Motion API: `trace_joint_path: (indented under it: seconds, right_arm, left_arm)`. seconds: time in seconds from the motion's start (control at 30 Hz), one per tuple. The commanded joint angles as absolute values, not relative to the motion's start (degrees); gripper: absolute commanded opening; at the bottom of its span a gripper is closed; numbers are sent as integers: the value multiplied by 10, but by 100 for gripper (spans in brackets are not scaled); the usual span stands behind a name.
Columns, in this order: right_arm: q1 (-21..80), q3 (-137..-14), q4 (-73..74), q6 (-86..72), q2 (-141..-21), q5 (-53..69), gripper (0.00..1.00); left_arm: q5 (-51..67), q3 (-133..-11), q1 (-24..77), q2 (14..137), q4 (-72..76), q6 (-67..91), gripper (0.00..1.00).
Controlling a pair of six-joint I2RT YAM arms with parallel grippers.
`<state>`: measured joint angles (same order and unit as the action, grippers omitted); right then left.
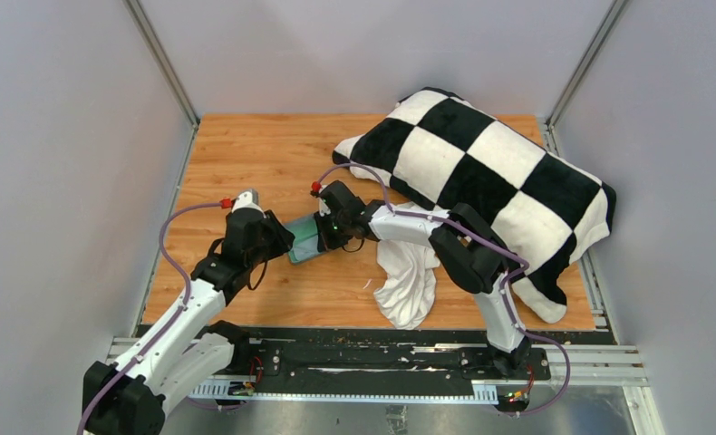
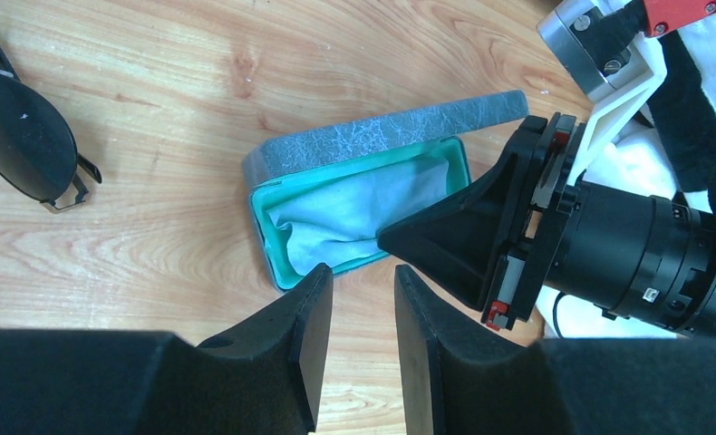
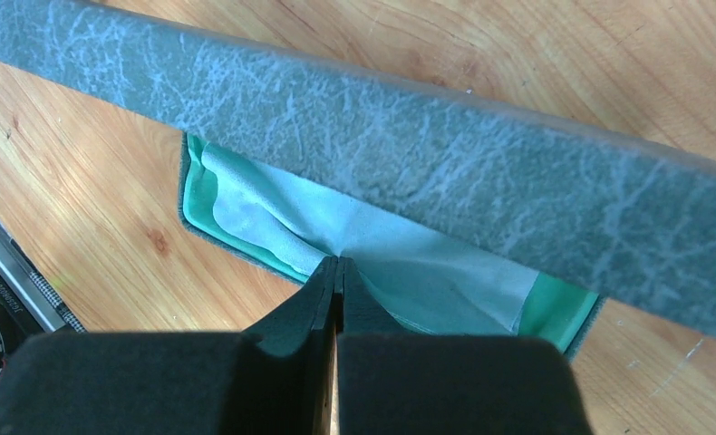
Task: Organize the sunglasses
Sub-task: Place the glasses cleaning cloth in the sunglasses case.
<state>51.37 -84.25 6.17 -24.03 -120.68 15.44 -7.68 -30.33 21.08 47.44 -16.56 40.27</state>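
Note:
The black thin-framed sunglasses (image 2: 19, 136) lie on the wood at the far left of the left wrist view, apart from the case. The grey-blue case (image 1: 302, 241) stands open between the two grippers, its lid (image 3: 382, 154) up and its mint-green inside (image 2: 282, 263) showing. A light-blue cloth (image 2: 336, 217) lies inside the case. My right gripper (image 3: 336, 263) reaches into the case and is shut on the cloth (image 3: 400, 263); it also shows in the left wrist view (image 2: 391, 240). My left gripper (image 2: 363, 276) is open and empty just short of the case's near edge.
A large black-and-white checkered cushion (image 1: 490, 172) fills the back right of the wooden table (image 1: 246, 154). A crumpled white cloth (image 1: 409, 281) lies under the right arm. Grey walls enclose the table on three sides.

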Motion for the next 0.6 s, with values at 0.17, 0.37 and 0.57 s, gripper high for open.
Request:
trace_joint_path:
  seconds: [0.17,0.37,0.57]
  right_arm:
    - [521,-844,76,-234,-1151,152,0]
    - [499,-849,89,-213,-1127,130,1]
    - [482,-826,80,-225,-1138,142,1]
  left_arm:
    - [-58,-310,207,474,-158,418,36]
    - [21,-274,207,529,-61,449,36]
    - [30,-256,207,598,34,457,36]
